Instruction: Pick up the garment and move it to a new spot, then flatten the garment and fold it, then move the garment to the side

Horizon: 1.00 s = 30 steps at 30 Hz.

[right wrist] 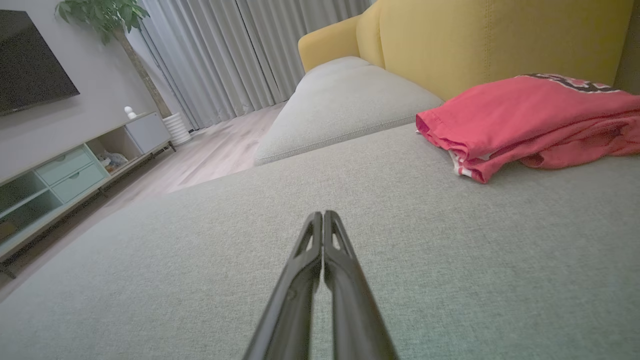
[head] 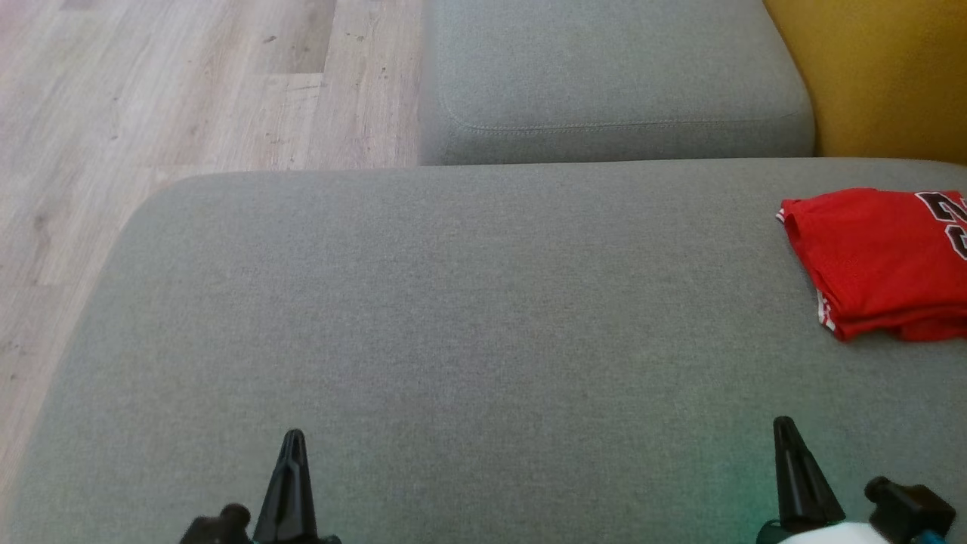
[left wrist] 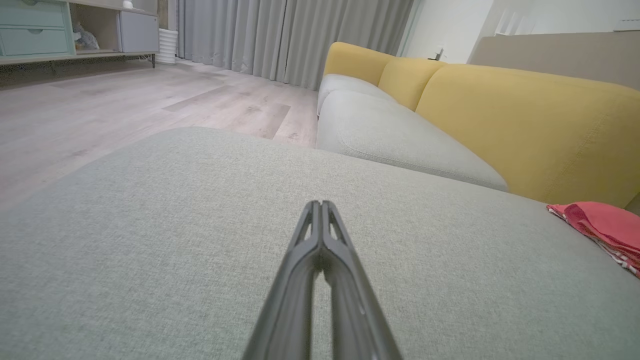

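1. The left gripper (head: 293,452) and the right gripper (head: 786,438) each have their fingers pressed together with nothing between them, poised over the grey seat cushion (head: 453,317).
2. The red garment (head: 876,257) lies folded on that cushion, ahead and to the right of the right gripper, apart from it and well apart from the left.
3. A yellow backrest (head: 891,68) rises just behind the garment.

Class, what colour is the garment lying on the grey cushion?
Red garment, best seen in the right wrist view.
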{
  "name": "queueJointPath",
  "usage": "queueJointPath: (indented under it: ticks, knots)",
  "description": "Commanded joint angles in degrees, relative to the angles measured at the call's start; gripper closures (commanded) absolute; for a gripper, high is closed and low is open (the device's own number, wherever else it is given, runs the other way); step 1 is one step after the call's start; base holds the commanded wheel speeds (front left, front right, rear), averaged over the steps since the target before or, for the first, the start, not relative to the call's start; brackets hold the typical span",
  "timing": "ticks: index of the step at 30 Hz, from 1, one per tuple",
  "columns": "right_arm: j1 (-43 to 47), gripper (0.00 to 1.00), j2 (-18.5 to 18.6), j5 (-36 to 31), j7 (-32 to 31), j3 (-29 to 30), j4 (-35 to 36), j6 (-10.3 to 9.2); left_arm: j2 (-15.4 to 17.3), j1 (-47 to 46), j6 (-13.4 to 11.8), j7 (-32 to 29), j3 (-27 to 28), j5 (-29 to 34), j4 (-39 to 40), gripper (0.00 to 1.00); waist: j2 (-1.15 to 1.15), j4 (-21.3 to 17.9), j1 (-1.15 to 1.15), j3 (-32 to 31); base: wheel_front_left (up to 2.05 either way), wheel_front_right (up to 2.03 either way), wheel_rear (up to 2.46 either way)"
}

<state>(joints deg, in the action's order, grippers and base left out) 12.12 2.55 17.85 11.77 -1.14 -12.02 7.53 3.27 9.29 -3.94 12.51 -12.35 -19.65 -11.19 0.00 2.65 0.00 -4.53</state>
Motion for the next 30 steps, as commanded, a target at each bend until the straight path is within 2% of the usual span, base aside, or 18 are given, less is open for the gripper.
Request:
queueJointPath:
  ticks: [1,30]
  knots:
    - [-3.4,1.0,0.6,1.8,-0.2,0.3,1.6,-0.01,0.5,-3.4,0.5,-0.3,1.4,-1.6,1.4,1.0,0.0,0.0,0.0,0.1,0.0,0.0,0.0]
    - [-7.3,1.0,1.1,21.8,-4.4,1.5,0.7,-0.02,1.2,-6.6,3.4,-4.3,4.8,-21.6,0.3,1.0,0.0,-0.7,0.0,1.3,0.0,0.0,0.0]
